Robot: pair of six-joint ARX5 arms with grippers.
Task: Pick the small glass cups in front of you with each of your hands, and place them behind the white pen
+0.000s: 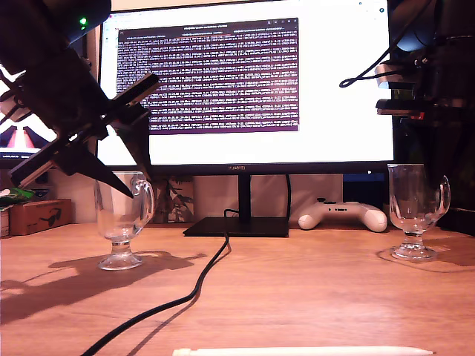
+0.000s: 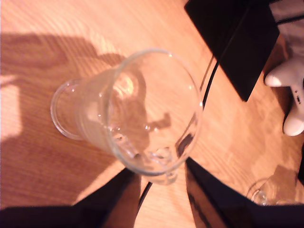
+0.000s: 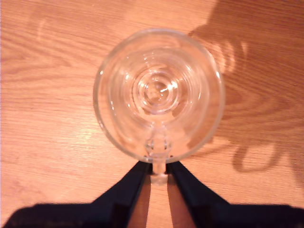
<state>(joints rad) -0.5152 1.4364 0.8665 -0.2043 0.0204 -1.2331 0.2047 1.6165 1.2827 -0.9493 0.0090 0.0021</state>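
Note:
Two small glass cups stand upright on the wooden table. One cup (image 1: 122, 222) is at the exterior view's left, and my first gripper (image 1: 141, 148) hangs open at its rim. In the first wrist view that cup (image 2: 142, 109) has its handle between the spread jaws of my first gripper (image 2: 161, 183). The other cup (image 1: 413, 208) is at the exterior view's right under the second arm (image 1: 430, 81). There, my second gripper (image 3: 159, 173) is closed against both sides of the handle of this cup (image 3: 159, 90). The white pen (image 1: 304, 351) lies along the near table edge.
A lit monitor (image 1: 245, 81) on a black stand (image 1: 237, 226) fills the back. A black cable (image 1: 200, 285) runs from the stand toward the near edge, between the cups. A white game controller (image 1: 343, 215) lies behind, and a cardboard box (image 1: 41, 215) sits at the exterior view's left.

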